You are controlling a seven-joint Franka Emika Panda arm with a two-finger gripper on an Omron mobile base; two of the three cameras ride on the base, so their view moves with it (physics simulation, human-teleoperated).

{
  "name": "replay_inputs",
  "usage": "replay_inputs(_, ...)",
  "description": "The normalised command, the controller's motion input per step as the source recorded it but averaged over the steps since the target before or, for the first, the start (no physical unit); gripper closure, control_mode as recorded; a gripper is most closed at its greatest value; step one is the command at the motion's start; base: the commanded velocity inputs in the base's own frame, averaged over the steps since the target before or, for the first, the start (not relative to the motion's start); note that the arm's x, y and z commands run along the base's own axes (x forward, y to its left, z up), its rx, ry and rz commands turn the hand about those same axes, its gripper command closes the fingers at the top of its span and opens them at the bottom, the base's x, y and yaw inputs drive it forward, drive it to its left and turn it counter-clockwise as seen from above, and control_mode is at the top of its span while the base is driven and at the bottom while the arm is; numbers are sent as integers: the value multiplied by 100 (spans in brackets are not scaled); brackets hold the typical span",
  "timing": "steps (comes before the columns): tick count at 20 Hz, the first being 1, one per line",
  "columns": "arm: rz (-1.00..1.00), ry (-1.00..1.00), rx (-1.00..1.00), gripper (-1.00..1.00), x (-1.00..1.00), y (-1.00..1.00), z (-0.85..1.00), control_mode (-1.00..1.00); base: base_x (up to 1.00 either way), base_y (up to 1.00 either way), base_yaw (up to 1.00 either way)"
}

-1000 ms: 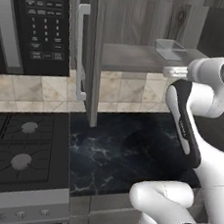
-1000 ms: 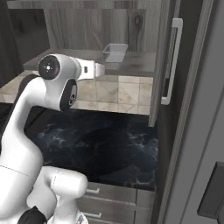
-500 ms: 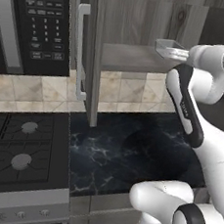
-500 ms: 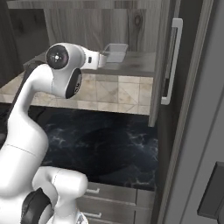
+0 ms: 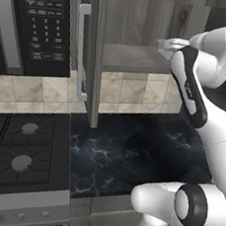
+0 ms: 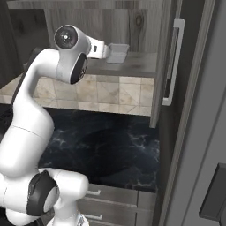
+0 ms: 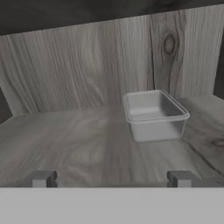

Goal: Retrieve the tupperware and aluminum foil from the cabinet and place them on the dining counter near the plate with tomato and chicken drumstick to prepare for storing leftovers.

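Hand view first: the gripper stands spread as wide as it goes, its two dark fingertips rising far apart at the bottom edge with nothing between them. It points into the open cabinet, just above the grey wood-grain shelf. From the midpoint of the gripper, the tupperware sits toward 1 o'clock, upright on the shelf and apart from both fingertips. It is a shallow translucent box with a raised rim and looks empty. Behind it, at 12 o'clock, runs the cabinet's back wall with a dark knot in the grain.

Right base view shows the white arm reaching up from 8 o'clock, its hand level with the shelf and ending just beside the tupperware; whether they touch I cannot tell. The cabinet door hangs open at 2 o'clock with its pale bar handle. Below, toward 6 o'clock, lies the black marbled tabletop under a tiled wall.

Left base view shows the other cabinet door open at 11 o'clock, the black microwave at 10 o'clock, and the stove at 8 o'clock beside the tabletop.
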Motion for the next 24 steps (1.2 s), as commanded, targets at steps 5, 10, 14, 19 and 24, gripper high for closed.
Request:
replay_inputs(5,4,2,-1,-100,33,1,5,-100,0,0,0)
replay_inputs(10,2,14,-10,-100,41,5,0,-100,0,0,0)
replay_inputs(14,0,17,-9,-100,46,0,0,-100,0,0,0)
replay_inputs(19,0,5,-1,-100,46,-6,0,-100,0,0,0)
replay_inputs(24,0,-5,0,-100,38,-22,-17,-100,0,0,0)
